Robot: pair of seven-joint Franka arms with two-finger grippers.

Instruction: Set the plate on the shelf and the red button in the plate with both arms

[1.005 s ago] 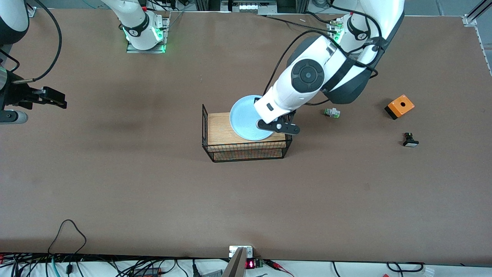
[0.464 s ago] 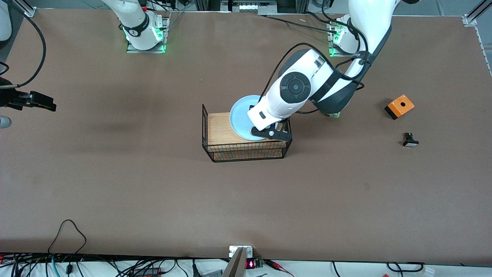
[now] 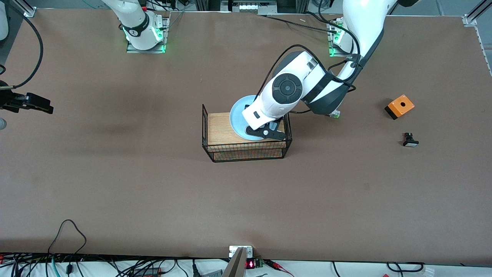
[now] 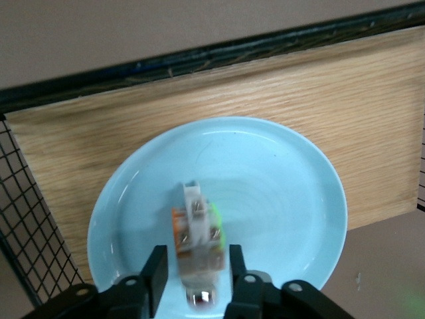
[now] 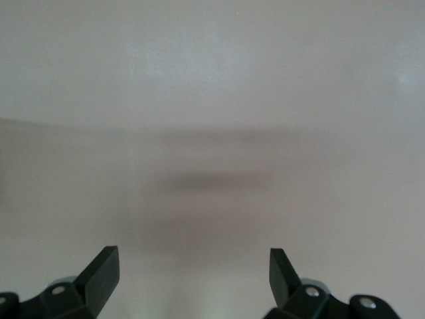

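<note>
Wire basket [image 3: 209,130] with a wooden floor sits mid-tabletop [image 3: 153,184]; the pale blue plate [image 3: 237,115] lies in it, over the end toward the left arm. Toward that arm's end of the tabletop: orange box [image 3: 399,106], and a black button [image 3: 410,140] nearer the front camera. A small white piece [image 3: 335,114] peeks from under the left arm's elbow.

Left gripper [image 4: 194,276] hangs low over the plate, arm folded down across the basket. The red button [image 4: 196,232] sits between its fingers; blurred, so grip or release: cannot tell.

Right gripper [image 5: 194,269] waits, fingers wide apart, over bare tabletop at its own end.
</note>
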